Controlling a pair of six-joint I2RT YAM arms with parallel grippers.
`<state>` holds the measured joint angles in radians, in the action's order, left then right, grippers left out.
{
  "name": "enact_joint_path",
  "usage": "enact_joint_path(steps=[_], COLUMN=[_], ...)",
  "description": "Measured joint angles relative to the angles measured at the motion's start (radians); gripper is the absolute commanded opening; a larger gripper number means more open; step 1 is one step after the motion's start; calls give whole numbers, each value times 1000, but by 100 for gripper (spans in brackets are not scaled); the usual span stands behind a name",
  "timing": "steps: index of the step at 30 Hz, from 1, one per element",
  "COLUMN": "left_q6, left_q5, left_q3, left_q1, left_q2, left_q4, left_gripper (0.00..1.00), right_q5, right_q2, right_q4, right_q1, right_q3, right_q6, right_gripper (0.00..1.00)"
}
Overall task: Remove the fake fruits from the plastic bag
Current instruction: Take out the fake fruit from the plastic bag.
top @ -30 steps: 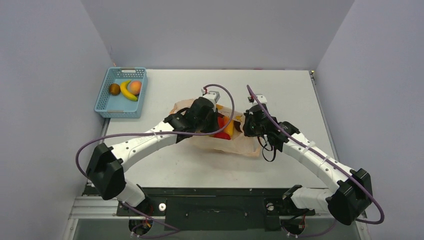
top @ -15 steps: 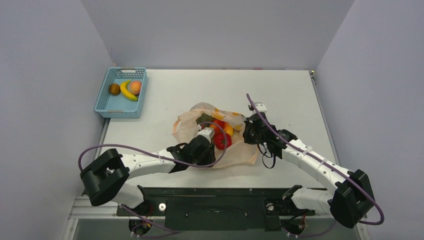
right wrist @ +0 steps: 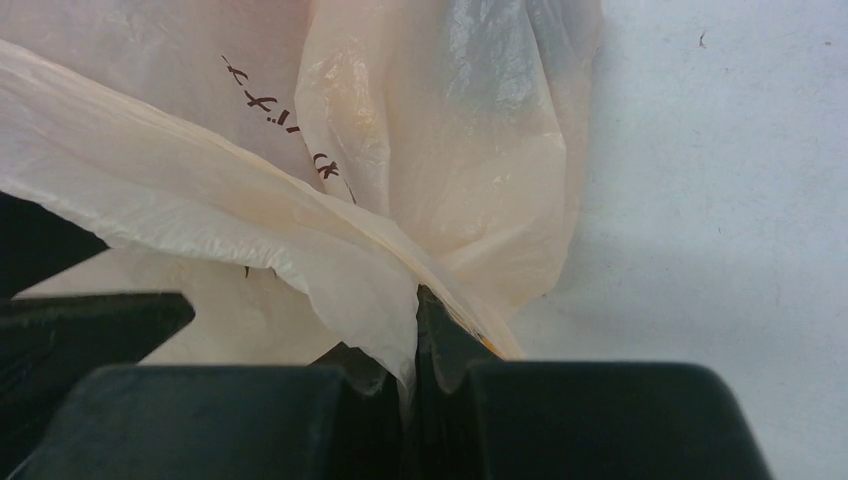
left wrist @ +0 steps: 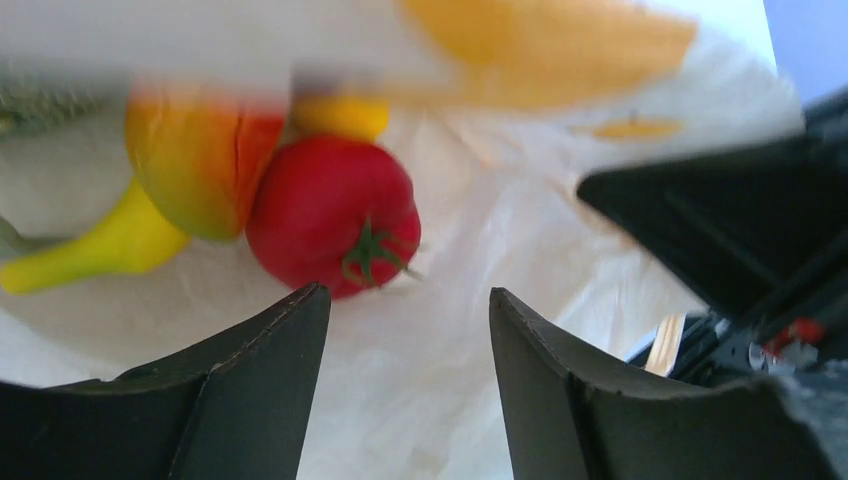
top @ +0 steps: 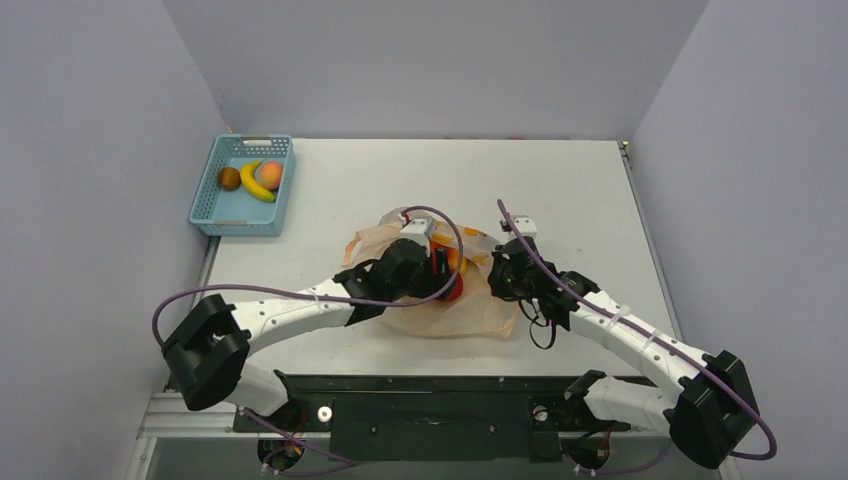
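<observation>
While agape, left pincer near tomato

You have one plastic bag with four fake fruits showing inside it, and one basket left of it holding three more.

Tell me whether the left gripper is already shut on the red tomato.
No, the left gripper has its jaws open, with the red tomato lying just ahead of them inside the plastic bag.

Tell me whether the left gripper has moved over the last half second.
Yes. The left gripper has moved away from the black base rail, farther up the table, into the mouth of the plastic bag.
</observation>
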<state>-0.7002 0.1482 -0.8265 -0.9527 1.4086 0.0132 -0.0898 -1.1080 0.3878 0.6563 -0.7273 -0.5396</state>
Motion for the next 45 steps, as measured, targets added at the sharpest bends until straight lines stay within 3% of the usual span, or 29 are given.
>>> enact_joint_path(steps=[20,34,36,38,40,45], left_q6=[56,46,41,38,35,33], left_q5=[235,276,281,286,286,285], left_q3=[-311,-360,-360,-359,-358,-358], left_q1=[-39,-43,-43,-45,-45,-45], left_q2=[343,402,402,402,402,415], left_q4=[174,198,199,204,221,249], left_gripper=[65,68,74,87,92,95], right_q5=[-13,-34,-34,-34,-34,-34], right_q2=[9,8,8,5,-2,-7], right_q4=[-1,-1,-1,-1,-1,-1], right_q1=[0,-1,-1,-1,-1,-1], right_q3=[0,3,3,3,3,3], right_q6=[2,2,2,2,3,2], right_gripper=[0,0,0,0,0,0])
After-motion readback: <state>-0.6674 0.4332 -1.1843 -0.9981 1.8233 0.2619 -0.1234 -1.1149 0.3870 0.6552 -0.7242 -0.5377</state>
